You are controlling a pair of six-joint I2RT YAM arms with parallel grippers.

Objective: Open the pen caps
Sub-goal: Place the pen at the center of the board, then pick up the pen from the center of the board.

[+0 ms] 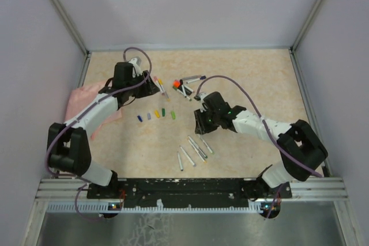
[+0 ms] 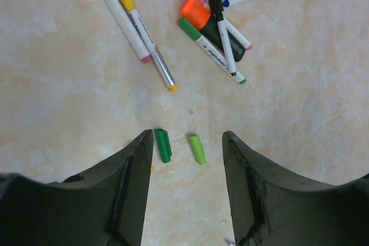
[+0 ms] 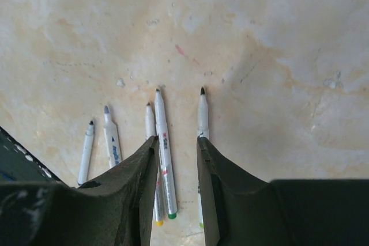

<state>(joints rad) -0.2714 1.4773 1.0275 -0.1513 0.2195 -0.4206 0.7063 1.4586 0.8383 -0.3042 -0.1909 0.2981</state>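
Observation:
Several loose pen caps (image 1: 157, 114) lie in a row mid-table. In the left wrist view a dark green cap (image 2: 163, 145) and a light green cap (image 2: 197, 148) sit just past my fingertips. My left gripper (image 2: 187, 136) (image 1: 153, 86) is open and holds nothing. It hovers beside two capped pens (image 2: 130, 24) (image 1: 162, 88), one pink-capped and one yellow-capped. A pile of capped pens (image 2: 222, 27) (image 1: 187, 87) includes a dark highlighter with an orange cap. My right gripper (image 3: 176, 139) (image 1: 201, 125) is open above several uncapped pens (image 3: 163, 148) (image 1: 194, 150), gripping none.
A pink cloth (image 1: 81, 101) lies at the table's left edge under the left arm. Grey walls with metal posts enclose the table on three sides. The black mounting rail (image 1: 184, 187) runs along the near edge.

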